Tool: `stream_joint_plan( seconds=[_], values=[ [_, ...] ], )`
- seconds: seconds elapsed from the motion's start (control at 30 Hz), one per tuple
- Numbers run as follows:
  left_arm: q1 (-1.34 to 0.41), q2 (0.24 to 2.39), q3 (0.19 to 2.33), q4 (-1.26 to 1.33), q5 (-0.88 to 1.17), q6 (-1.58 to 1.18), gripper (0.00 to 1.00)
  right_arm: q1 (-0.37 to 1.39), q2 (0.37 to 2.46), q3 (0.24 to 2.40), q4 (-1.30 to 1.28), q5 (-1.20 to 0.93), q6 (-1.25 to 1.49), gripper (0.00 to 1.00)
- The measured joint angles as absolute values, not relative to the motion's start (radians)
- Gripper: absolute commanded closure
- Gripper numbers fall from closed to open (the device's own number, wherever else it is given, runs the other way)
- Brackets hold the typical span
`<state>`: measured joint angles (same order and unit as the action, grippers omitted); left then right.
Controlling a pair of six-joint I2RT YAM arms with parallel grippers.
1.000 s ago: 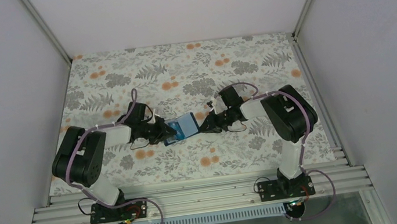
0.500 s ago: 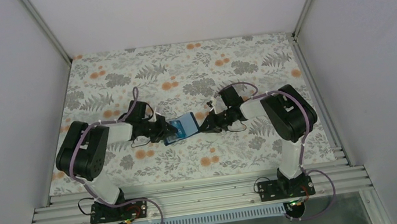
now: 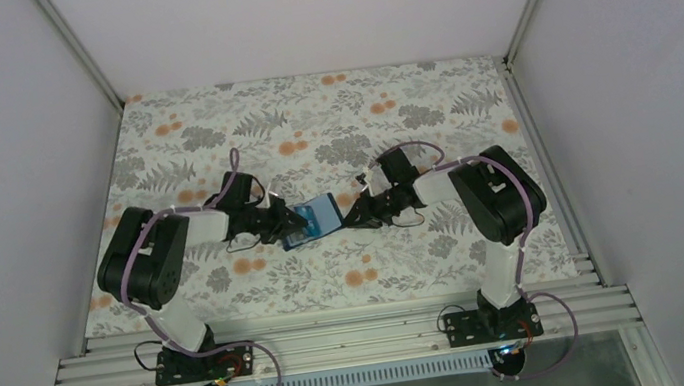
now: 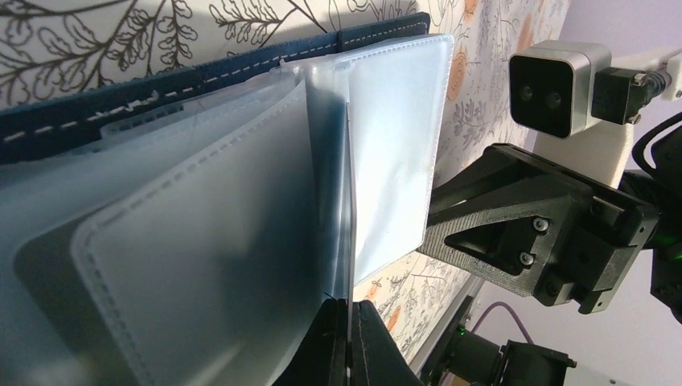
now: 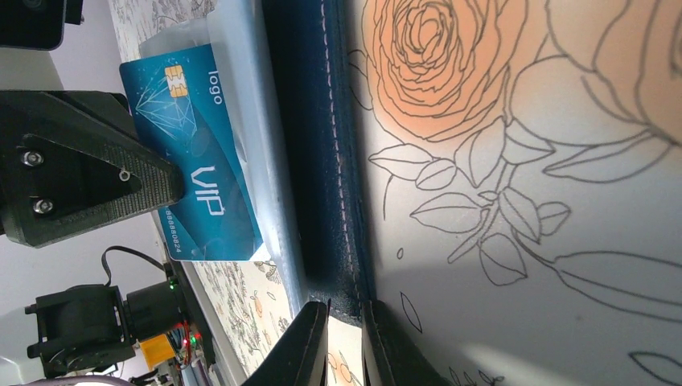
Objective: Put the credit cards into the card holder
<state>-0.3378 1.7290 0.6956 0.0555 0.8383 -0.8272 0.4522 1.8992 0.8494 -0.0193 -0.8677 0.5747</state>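
On the counter (image 3: 208, 131), right fingers (image 5: 310, 354) are straddling the navy folding wallet's edge while left fingers (image 4: 376, 358) are pinching the teal-blue plastic card (image 5: 193, 161) inward.

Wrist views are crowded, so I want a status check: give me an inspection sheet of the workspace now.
Surface: floral tablecloth, lying flat.
Job's things: card holder open, clear sleeves fanned; teal-blue VIP card against a sleeve, insertion unclear; other cards not seen.
Clutter: nothing seen.
Grippers: left gripper shut on a holder sleeve; right gripper part open around the holder's navy cover edge.
Cables: purple cables run along both arms.
Surroundings: white walls; aluminium rails at the near edge.
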Motion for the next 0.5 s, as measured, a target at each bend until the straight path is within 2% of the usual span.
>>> stream_joint_plan(
  seconds=[0.5],
  values=[
    [-0.337,1.759,0.748,0.031,0.847,-0.723,0.98,0.45,1.901,0.851,-0.02,-0.867,0.57,0.86]
  ],
)
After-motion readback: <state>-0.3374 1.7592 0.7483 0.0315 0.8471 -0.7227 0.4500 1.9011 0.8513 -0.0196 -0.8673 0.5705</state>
